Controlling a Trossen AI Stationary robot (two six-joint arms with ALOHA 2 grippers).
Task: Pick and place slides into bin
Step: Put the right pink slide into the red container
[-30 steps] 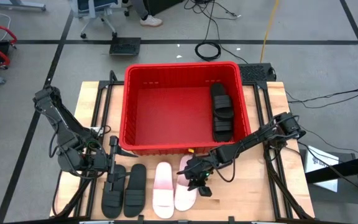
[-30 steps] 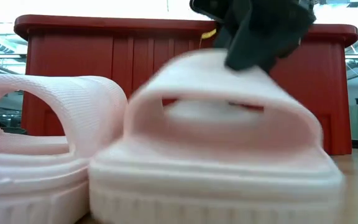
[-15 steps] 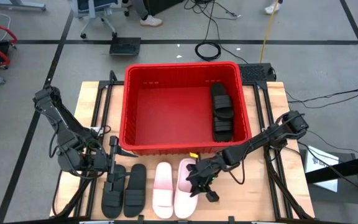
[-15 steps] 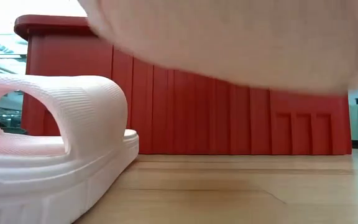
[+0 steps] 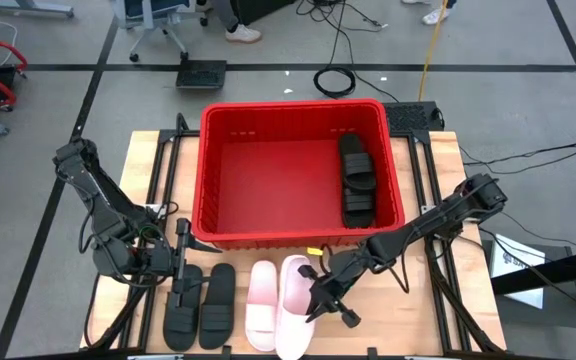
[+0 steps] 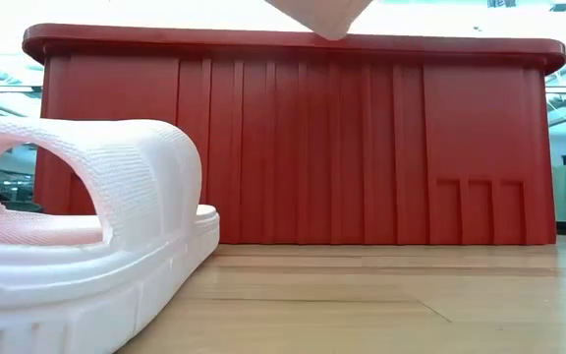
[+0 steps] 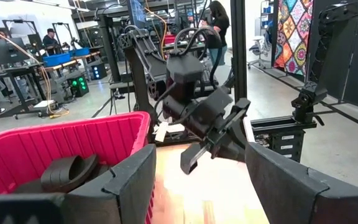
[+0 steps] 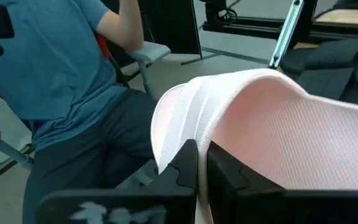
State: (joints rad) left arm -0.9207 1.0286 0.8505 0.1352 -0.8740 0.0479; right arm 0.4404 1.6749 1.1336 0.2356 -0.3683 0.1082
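Red plastic bin (image 5: 293, 112) at the counter's (image 5: 438, 300) far side: you see two black slides (image 5: 357, 178) already lying inside it, against its right wall. Four slides are left outside, in a row along the counter's near edge: two black ones (image 5: 200, 307) at the left, then one pale pink slide (image 5: 262, 307) resting flat, then a second pale slide (image 5: 295, 295) raised off the wood. In the low view only its tip shows, above the bin's rim, with bare counter beneath. By this count the task stands about one third done.

Right claw (image 5: 318, 297): closed on the strap of the lifted pale slide; in the right wrist view the dark fingers (image 8: 188, 168) pinch the ribbed strap edge between them. Left claw (image 5: 182, 262): parked over the counter's left side, above the black pair, its jaws spread and holding nothing.
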